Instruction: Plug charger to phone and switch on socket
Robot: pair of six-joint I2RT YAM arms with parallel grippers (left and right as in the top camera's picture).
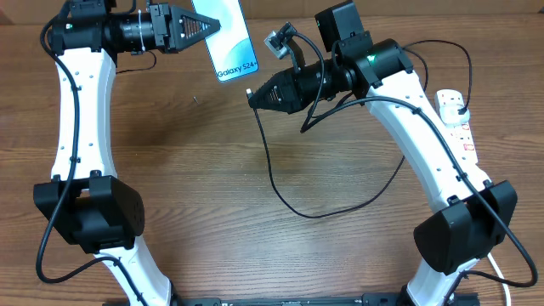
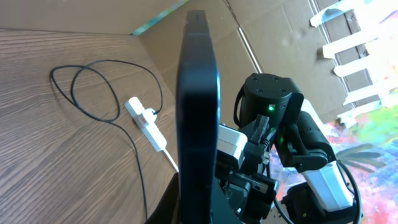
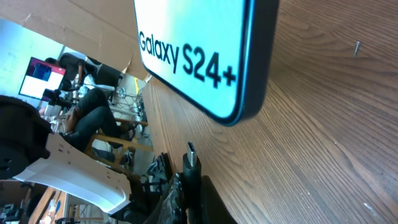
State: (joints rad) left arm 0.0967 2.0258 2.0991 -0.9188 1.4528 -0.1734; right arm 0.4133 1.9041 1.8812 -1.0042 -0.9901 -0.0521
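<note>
"Two arms are reaching over a wooden table [image 1: 195,170]. Starting at the left, what are we seeing?"

"We are seeing the left gripper [image 1: 204,27] at the top left. Its fingers are clamping the phone [image 1: 231,47] by its side edge and, we are judging, holding it off the table. The phone's long axis is running from the far edge of the table down toward the robot's base, slanting slightly right. The end with the Galaxy S24+ lettering is pointing at the other arm."

"And moving rightward?"

"We are coming to the right gripper [image 1: 257,96], just beside that lettered end, below and to its right. Its fingers are pressing together on the connector tip [image 3: 191,154] of the charger [image 1: 280,191]. In the right wrist view the tip is poking up toward the phone's bottom corner, near it but apart."

"So which way is the coming move pointing?"

"We are judging that the tip is needing to travel up and left, along the phone's long axis, into its bottom edge. The right arm is the nearer one. The port is not showing, so we cannot confirm the alignment."

"And farther right?"

"The charger is looping down across the table and back toward the right arm. The socket [image 1: 456,119] is lying at the far right edge, lengthwise front to back, well apart from both grippers. We are not able to tell whether it is switched on."
</note>
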